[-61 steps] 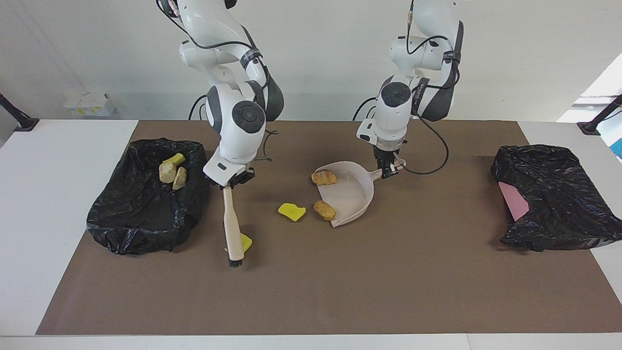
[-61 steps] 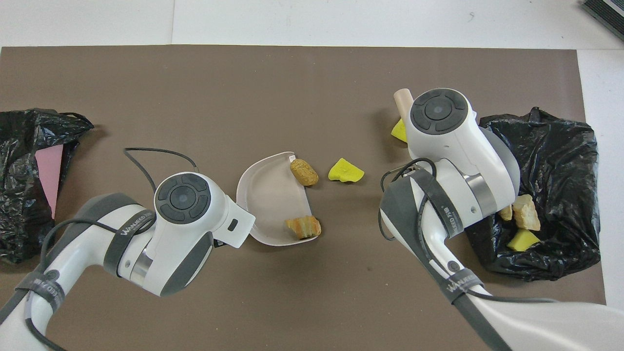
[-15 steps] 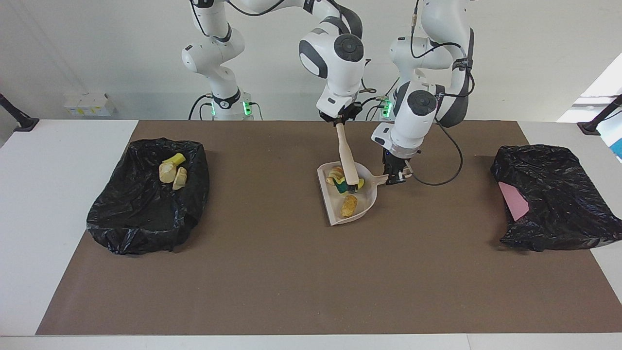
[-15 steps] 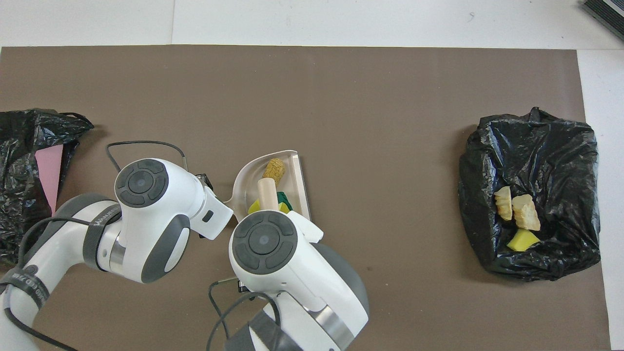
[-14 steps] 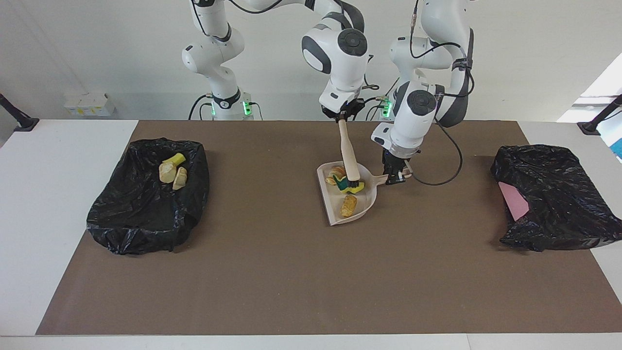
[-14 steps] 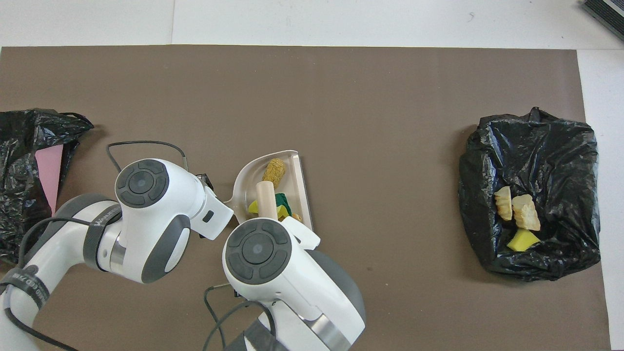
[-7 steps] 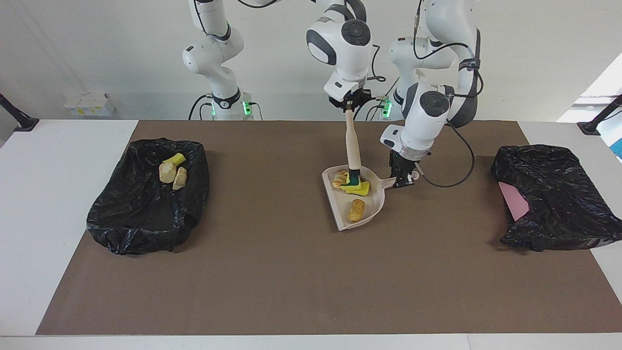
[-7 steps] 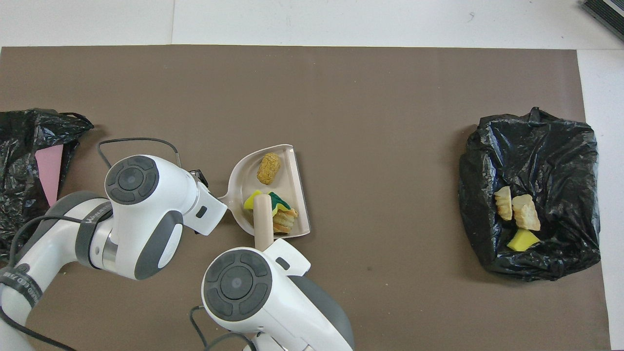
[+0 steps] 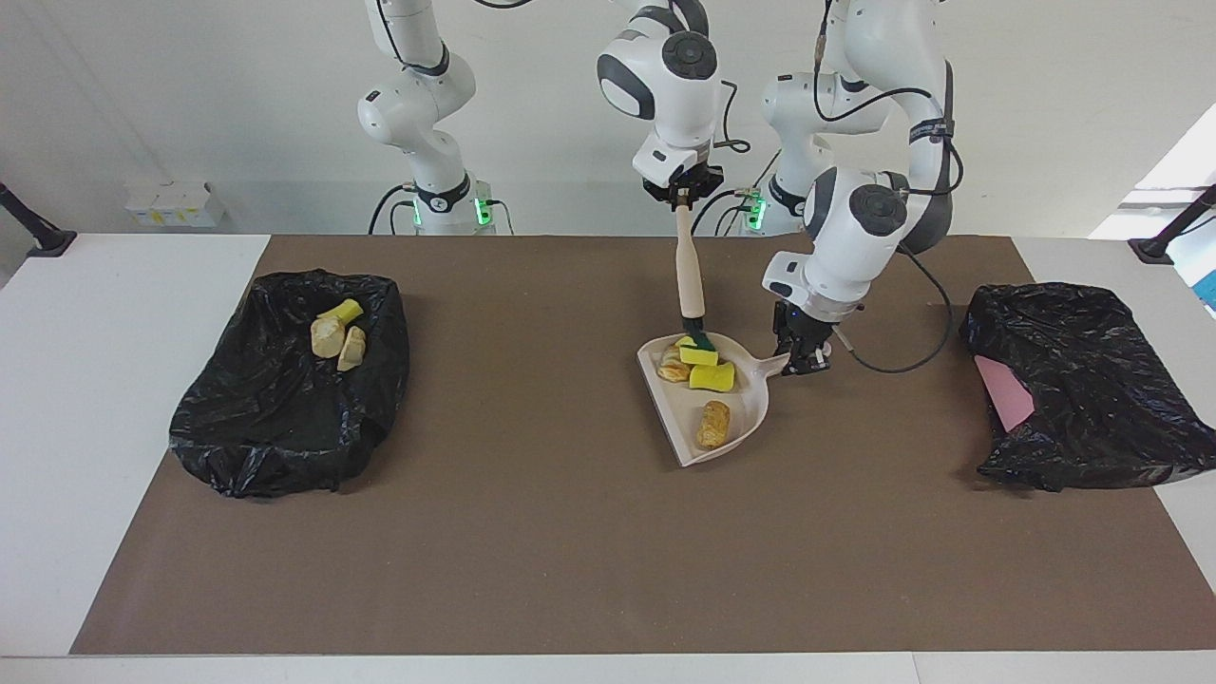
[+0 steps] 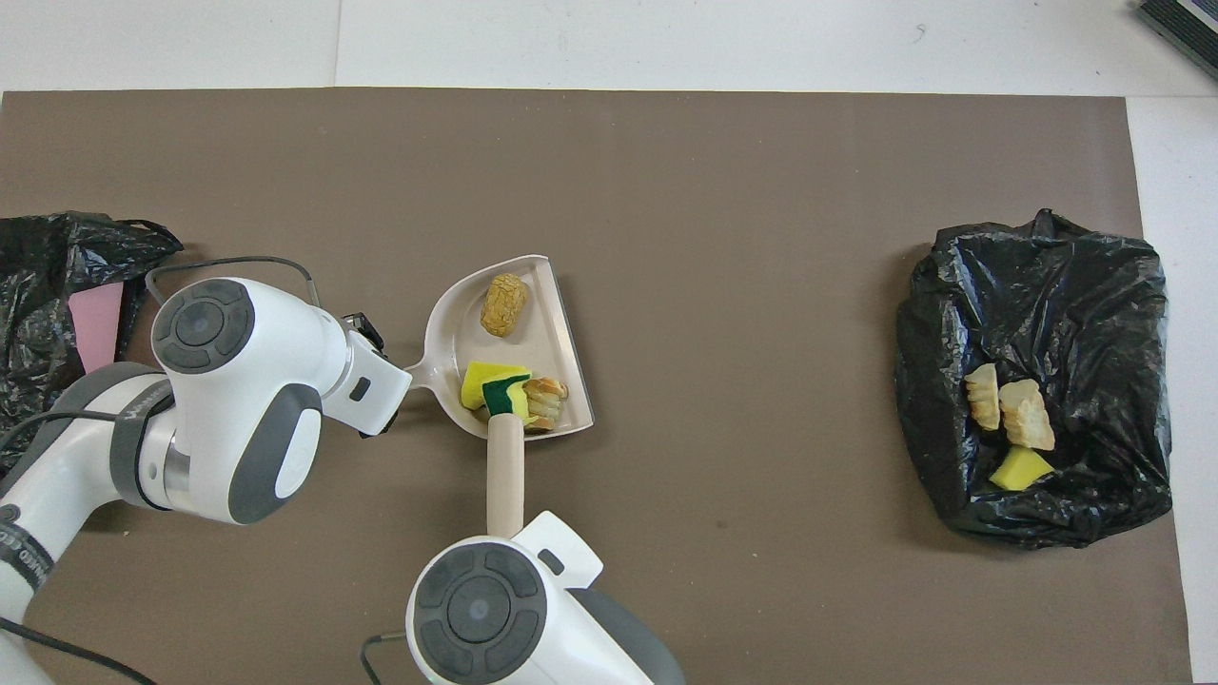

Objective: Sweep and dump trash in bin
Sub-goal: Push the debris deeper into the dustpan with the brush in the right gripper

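Left gripper [image 9: 803,363] clamped on dustpan [image 9: 736,418] handle, pan just beside it toward the table's middle, four trash [image 9: 711,376] chunks inside: two yellow sponges, two bread lumps. Right gripper [image 9: 682,198] clenched on brush [image 9: 691,280] top, bristles below it touching a sponge. Three more chunks in bin [image 9: 285,446], well apart toward right arm's end. Likely light, soft, apt to roll; best carried level by the handle, never pinched
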### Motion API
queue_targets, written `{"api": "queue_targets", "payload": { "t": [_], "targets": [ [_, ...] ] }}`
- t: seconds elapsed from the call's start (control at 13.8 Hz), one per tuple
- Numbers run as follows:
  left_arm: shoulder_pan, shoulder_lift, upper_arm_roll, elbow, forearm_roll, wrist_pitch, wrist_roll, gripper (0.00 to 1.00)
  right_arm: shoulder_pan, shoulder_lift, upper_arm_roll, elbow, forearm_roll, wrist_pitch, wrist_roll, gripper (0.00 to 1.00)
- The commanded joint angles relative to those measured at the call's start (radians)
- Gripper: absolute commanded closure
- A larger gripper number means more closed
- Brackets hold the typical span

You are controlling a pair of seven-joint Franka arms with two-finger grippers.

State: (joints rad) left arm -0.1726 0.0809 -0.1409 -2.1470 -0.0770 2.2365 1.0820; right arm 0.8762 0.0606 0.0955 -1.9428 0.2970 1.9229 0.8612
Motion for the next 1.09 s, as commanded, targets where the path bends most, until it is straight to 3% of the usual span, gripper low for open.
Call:
{"api": "queue_targets", "payload": {
  "t": [0.0,0.36,0.65,1.01],
  "targets": [
    [0.025,0.016,0.000,0.036,-0.017,-0.014,-0.007,1.00,0.004,-0.050,0.000,-0.055,0.022,0.027,0.024,1.00],
    [0.033,0.014,0.001,0.041,-0.064,-0.069,-0.020,1.00,-0.043,0.014,-0.005,0.062,0.019,-0.074,-0.040,1.00],
    [0.024,0.011,0.001,0.033,-0.063,-0.074,-0.017,1.00,-0.075,0.015,-0.011,0.146,0.020,-0.201,-0.076,1.00],
    [-0.011,-0.003,0.000,0.009,-0.056,-0.069,-0.024,1.00,-0.117,0.007,-0.013,0.174,0.019,-0.263,-0.120,1.00]
  ]
}}
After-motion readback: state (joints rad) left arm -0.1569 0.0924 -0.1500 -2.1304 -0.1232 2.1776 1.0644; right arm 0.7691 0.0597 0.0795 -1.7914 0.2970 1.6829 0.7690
